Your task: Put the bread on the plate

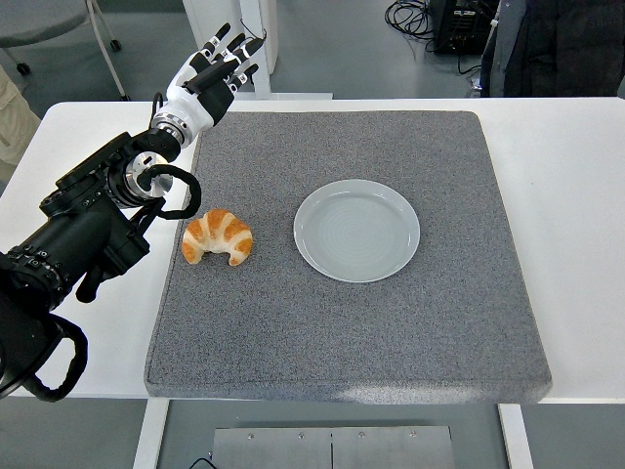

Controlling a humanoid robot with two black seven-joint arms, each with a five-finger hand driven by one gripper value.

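Bread [218, 237], a golden croissant with pale stripes across its back, lies on the gray mat [342, 322] near the mat's left edge, its 2 tips pointing toward the table's near edge. It rests flat on the mat and nothing touches it. To its right, apart from it with a strip of bare mat between them, sits the plate [357, 231], round, pale gray-green, with nothing on it, roughly at the middle of the mat.

The left hand [210, 78] is raised over the far left corner of the mat, well apart from the bread and beyond it. Its fingers [237, 49] are spread and loosely extended, pointing up and away toward the far side, and they hold nothing. The black left arm [88, 230] runs in from the picture's left edge over the white table [576, 195], its wrist section passing just left of the bread, with a cable loop hanging close beside the croissant's left end.

The mat covers most of the table top, leaving white strips on both sides. At the top right hangs dark cloth [557, 44], beyond the table's far edge.
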